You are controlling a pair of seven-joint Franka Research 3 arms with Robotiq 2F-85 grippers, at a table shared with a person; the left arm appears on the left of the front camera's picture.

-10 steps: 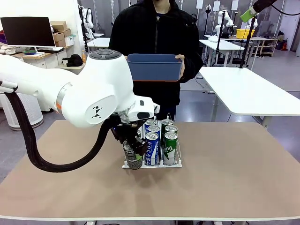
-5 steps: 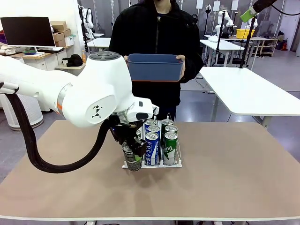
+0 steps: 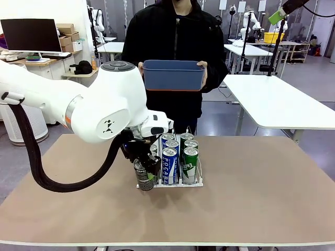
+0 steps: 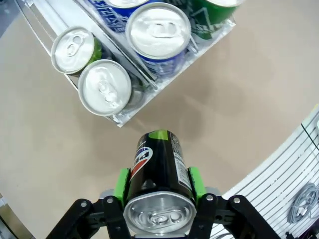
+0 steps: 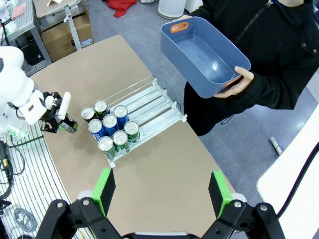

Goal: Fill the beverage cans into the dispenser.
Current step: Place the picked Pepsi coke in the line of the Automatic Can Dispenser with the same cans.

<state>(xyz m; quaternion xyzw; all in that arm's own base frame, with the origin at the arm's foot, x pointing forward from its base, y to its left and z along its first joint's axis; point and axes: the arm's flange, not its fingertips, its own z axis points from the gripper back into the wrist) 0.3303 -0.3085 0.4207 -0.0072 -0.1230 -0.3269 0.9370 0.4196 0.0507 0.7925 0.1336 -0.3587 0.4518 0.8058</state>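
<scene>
Now, left pincer (image 4: pixel 158 199) grips a black can (image 4: pixel 158 172) above the table (image 3: pixel 251 198).
Just ahead stands the white dispenser (image 4: pixel 149 94), holding upright cans; right pincer (image 5: pixel 162 191) spread wide, high above.

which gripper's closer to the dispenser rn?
Left. The left gripper, shut on a dark can, sits just off the dispenser beside its front corner. The right gripper hangs open, high above the table.

— Where's the dispenser (image 3: pixel 170 183)?
— Mid-desk (image 3: pixel 251 198), cans (image 3: pixel 179 157) standing in its lanes.
— And the held can (image 3: pixel 145 175)?
— Just left of the dispenser's front corner. A person behind holds a tub (image 3: pixel 172 75).
</scene>
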